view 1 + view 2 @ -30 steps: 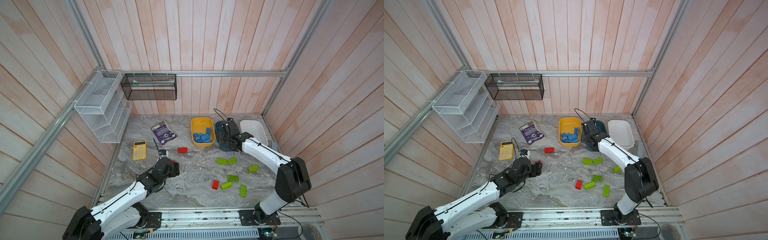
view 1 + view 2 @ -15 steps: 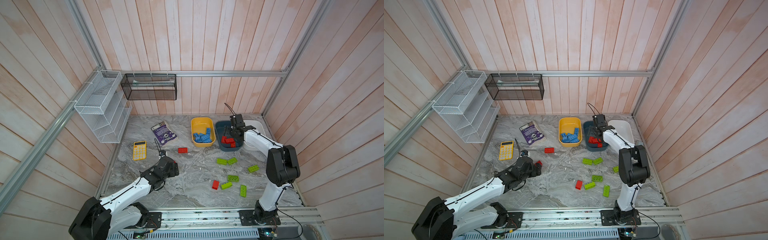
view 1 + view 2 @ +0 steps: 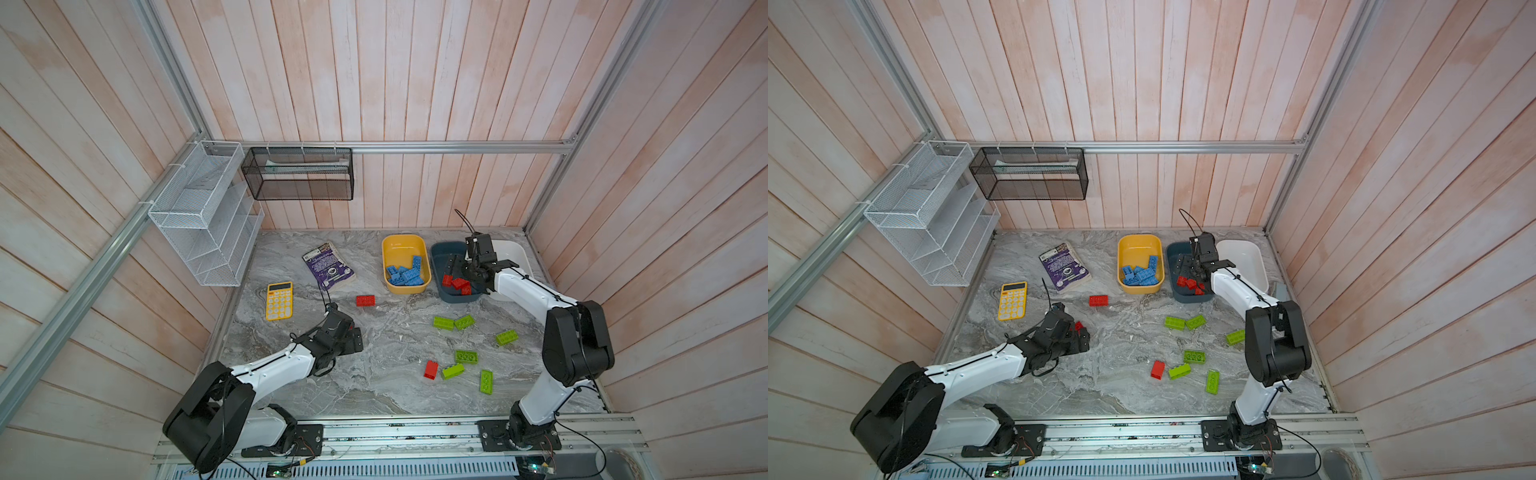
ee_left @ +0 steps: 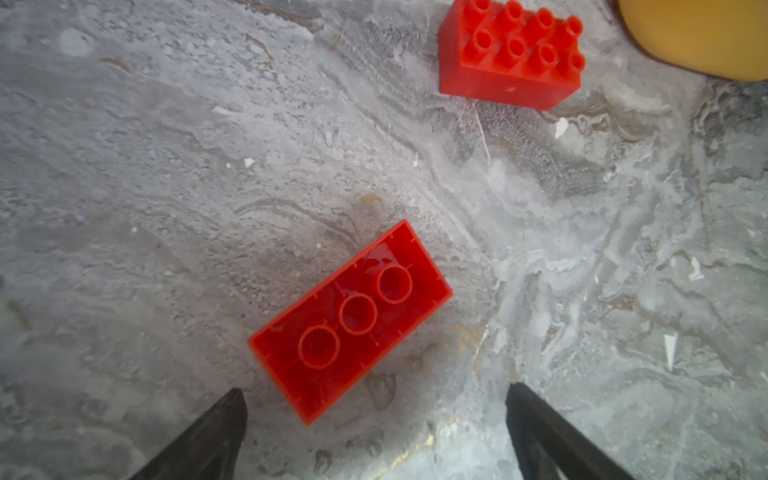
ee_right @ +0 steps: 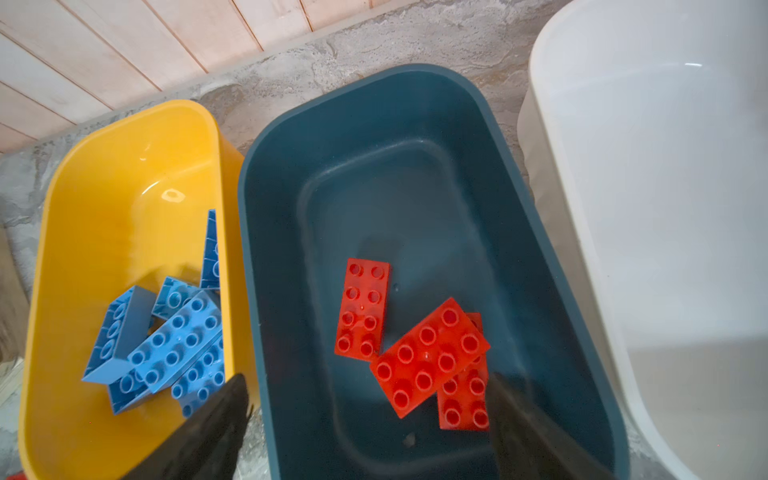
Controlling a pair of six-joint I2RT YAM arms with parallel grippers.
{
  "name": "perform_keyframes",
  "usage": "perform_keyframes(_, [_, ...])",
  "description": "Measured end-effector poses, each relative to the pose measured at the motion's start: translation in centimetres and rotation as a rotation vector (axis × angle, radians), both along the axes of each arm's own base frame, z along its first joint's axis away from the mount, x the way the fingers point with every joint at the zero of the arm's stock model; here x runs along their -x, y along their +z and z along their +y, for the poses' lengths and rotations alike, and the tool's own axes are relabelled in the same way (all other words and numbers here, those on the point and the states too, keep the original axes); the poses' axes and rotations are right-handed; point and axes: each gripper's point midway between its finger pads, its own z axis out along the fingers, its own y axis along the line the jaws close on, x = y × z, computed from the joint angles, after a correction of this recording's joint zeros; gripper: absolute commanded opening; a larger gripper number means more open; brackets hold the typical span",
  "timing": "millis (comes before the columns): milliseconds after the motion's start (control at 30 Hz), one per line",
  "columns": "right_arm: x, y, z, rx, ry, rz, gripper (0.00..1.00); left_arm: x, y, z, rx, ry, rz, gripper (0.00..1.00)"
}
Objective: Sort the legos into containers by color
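My left gripper (image 3: 354, 338) (image 4: 374, 392) hangs low over the table, open. A red lego (image 4: 351, 322) lies upside down just ahead of its fingertips, untouched. My right gripper (image 3: 467, 270) (image 5: 368, 380) stands open and empty above the teal container (image 3: 440, 257) (image 5: 415, 108), which holds three red legos (image 5: 428, 357). The yellow container (image 3: 403, 245) (image 5: 124, 199) holds several blue legos (image 5: 174, 345). The white container (image 3: 513, 253) (image 5: 665, 208) shows nothing inside. Loose on the table in both top views are two more red legos (image 3: 365, 300) (image 3: 431, 369) (image 3: 1098, 300) and several green legos (image 3: 443, 322) (image 3: 1194, 356).
A yellow calculator (image 3: 279, 300) and a purple booklet (image 3: 328, 266) lie at the left of the table. A white wire rack (image 3: 203, 216) and a black mesh basket (image 3: 299, 174) hang on the walls. The yellow container's corner (image 4: 698, 37) lies past the studded red lego (image 4: 511, 62).
My right arm has shifted above the teal container, uncovering the red legos in it, and its jaws have widened. My left gripper has opened wider near the upside-down red lego.
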Motion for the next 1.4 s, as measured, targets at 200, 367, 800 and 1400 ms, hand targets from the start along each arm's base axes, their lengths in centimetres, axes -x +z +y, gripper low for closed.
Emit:
perform_keyframes(200, [1.9, 1.5, 0.3, -0.059, 0.022, -0.041, 0.87, -2.7, 0.1, -1.8, -0.007, -0.015, -0.001, 0.98])
perform_keyframes(367, [3.9, 2.5, 0.1, -0.082, 0.033, -0.069, 0.87, -4.1, -0.1, -2.7, -0.025, -0.034, 0.001, 0.92])
perform_keyframes(800, [7.1, 4.5, -0.3, -0.121, 0.059, -0.135, 0.86, -5.4, -0.5, -3.5, -0.061, -0.067, 0.019, 0.70])
perform_keyframes(1400, [9.8, 4.3, -0.7, -0.140, 0.075, -0.156, 0.84, -5.2, -0.8, -5.7, -0.199, -0.154, 0.054, 0.47])
